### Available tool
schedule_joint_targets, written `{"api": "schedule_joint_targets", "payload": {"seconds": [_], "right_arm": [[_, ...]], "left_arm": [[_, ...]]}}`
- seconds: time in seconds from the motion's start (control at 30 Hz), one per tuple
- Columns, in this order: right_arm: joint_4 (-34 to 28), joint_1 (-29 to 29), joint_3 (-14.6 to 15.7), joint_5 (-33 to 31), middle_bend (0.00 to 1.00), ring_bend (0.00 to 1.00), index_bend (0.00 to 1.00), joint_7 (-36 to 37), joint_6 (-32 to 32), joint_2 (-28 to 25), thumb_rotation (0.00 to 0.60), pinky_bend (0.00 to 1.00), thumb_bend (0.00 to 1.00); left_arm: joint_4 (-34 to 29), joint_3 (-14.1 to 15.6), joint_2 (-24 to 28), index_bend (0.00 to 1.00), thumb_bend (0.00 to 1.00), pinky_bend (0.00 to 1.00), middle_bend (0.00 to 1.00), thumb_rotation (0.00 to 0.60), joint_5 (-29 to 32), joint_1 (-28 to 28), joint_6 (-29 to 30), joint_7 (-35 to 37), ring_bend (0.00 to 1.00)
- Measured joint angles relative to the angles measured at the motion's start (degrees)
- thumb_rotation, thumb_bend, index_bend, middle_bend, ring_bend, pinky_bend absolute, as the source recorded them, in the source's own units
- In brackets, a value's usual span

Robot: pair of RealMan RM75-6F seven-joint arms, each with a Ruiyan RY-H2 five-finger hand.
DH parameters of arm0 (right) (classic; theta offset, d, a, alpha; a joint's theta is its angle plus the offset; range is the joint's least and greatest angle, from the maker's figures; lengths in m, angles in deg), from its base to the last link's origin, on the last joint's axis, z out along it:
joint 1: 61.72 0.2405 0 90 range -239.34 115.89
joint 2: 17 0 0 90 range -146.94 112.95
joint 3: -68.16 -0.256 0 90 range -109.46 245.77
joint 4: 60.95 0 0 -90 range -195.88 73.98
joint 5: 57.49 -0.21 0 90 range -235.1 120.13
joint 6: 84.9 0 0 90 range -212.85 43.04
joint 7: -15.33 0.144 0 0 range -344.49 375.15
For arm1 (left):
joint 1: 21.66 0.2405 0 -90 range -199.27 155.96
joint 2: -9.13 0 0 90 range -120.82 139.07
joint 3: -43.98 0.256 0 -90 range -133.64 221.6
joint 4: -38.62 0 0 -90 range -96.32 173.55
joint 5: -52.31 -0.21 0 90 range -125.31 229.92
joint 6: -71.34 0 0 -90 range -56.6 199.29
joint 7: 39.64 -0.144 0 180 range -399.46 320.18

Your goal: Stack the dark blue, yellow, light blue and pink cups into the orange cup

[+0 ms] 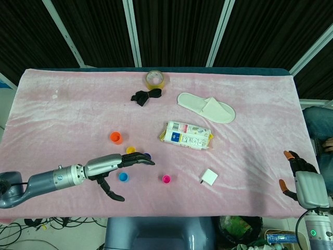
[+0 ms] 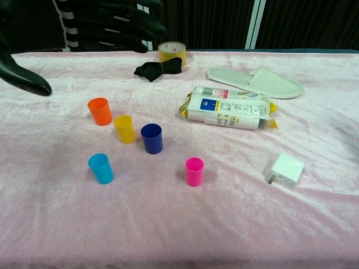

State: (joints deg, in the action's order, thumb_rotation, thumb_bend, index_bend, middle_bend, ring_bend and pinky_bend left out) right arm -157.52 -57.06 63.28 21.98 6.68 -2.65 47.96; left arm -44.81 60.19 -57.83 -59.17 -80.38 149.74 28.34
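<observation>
Five small cups stand upright and apart on the pink cloth (image 2: 67, 224): orange (image 2: 100, 111), yellow (image 2: 124, 129), dark blue (image 2: 151, 138), light blue (image 2: 101, 168) and pink (image 2: 194, 171). In the head view my left hand (image 1: 120, 163) hovers open and holds nothing. Its fingers stretch over the yellow cup (image 1: 130, 150) and most of the dark blue cup (image 1: 147, 155), and its thumb points toward the front edge. The orange cup (image 1: 116, 137), light blue cup (image 1: 123, 177) and pink cup (image 1: 166, 179) show fully. My right hand (image 1: 297, 174) is empty at the front right corner.
A tape roll (image 1: 156, 79) and a black strap (image 1: 145, 96) lie at the back. A white slipper (image 1: 206, 107) and a printed packet (image 1: 186, 135) sit right of the cups. A white charger (image 1: 209, 177) lies near the pink cup.
</observation>
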Motion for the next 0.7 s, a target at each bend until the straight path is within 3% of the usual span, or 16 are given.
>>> {"api": "schedule_joint_targets", "payload": {"seconds": [0.37,0.5,0.7], "right_arm": [[0.05,0.03,-0.05,-0.28,0.10,0.17,0.13,0.34,-0.26,-0.17,0.600,0.24,0.29],[0.04,0.08,-0.12,-0.48,0.10,0.17,0.13,0.44,-0.42,-0.15,0.600,0.24,0.29],[-0.02,0.10,-0.19,-0.56,0.10,0.17,0.13,0.45,-0.40,-0.17,0.600,0.24,0.29]], "left_arm": [[-6.54,-8.62,-4.80,0.06,0.16,0.00,0.12,0.600,16.72,3.75,-14.34,-55.86,0.00],[-7.69,-12.08,-7.60,0.06,0.16,0.00,0.14,0.600,24.67,4.42,-20.94,-67.45,0.00],[-7.70,-15.47,-11.22,0.10,0.17,0.00,0.17,0.600,29.98,4.05,-28.85,-72.47,0.00]]}}
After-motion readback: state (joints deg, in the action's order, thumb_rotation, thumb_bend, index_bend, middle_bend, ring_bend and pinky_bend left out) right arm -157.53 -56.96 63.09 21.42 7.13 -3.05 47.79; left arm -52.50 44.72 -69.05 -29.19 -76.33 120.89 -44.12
